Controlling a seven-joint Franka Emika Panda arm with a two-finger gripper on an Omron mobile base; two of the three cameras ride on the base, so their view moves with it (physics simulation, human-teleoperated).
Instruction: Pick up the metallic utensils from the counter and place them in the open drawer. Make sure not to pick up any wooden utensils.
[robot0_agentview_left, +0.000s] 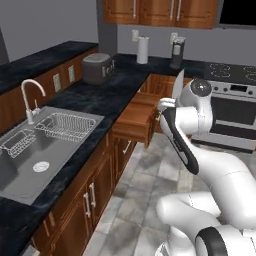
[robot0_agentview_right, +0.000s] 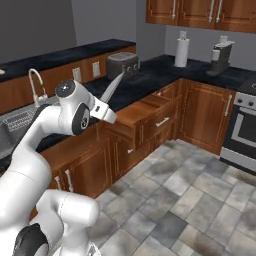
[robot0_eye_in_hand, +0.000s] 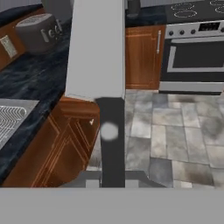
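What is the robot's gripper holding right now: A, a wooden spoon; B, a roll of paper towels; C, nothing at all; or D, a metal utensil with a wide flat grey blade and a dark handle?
D: the hand view shows the wide grey blade of the metallic utensil rising from a dark handle clamped in the gripper, short of the open drawer.

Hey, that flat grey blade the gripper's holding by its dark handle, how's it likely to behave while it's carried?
The blade looks like rigid metal, so probably no flex. It is broad and stands well beyond the gripper, so it may be top-heavy and pivot. The smooth handle could slip in the narrow grip.
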